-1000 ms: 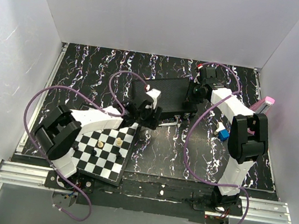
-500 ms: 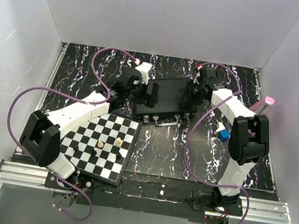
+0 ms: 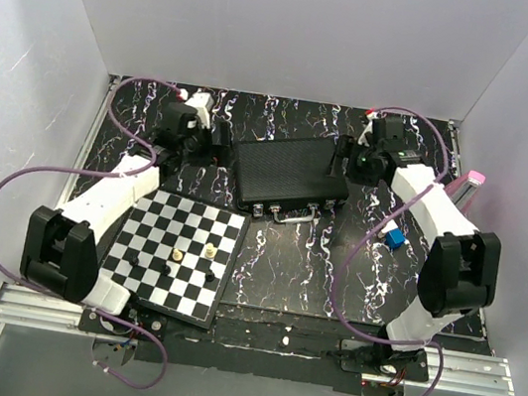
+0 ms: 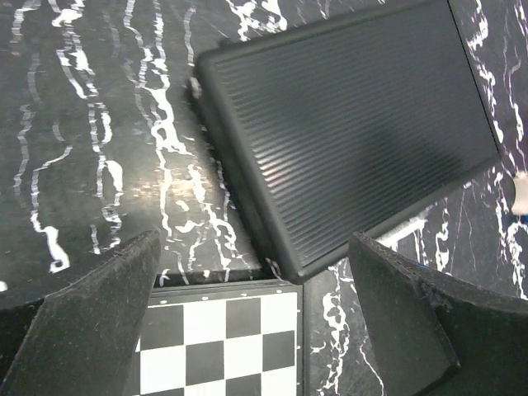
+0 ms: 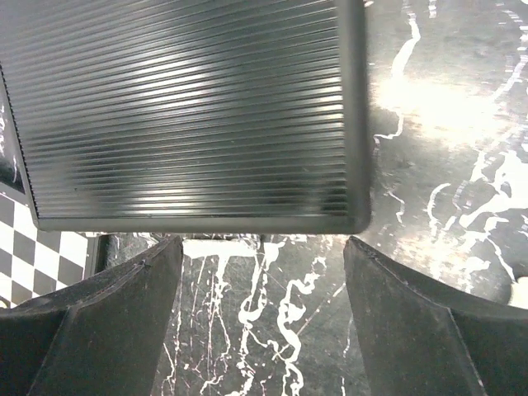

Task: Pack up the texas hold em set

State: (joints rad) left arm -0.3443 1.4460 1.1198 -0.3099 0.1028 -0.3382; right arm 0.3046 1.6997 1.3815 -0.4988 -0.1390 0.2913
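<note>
The texas hold em set shows as a black ribbed briefcase (image 3: 288,170), shut and lying flat at the back middle of the table, silver latches (image 3: 287,209) on its near edge. Chips, cards and dice are out of view. My left gripper (image 3: 211,150) hovers just left of the case, open and empty. In the left wrist view the briefcase (image 4: 346,124) fills the upper right and my gripper (image 4: 256,330) stands wide above the case's corner. My right gripper (image 3: 347,161) is open at the case's right end. The right wrist view has the briefcase (image 5: 190,107) above my empty gripper (image 5: 262,322).
A black-and-white chessboard (image 3: 180,255) with a few pieces lies front left, its corner close to the case (image 4: 223,338). A small blue block (image 3: 395,238) sits right of centre. A pink metronome (image 3: 467,182) stands by the right wall.
My left arm swung from the case's near edge out to its left side and its jaws opened. The right gripper opened and drew back a little from the case's right end.
</note>
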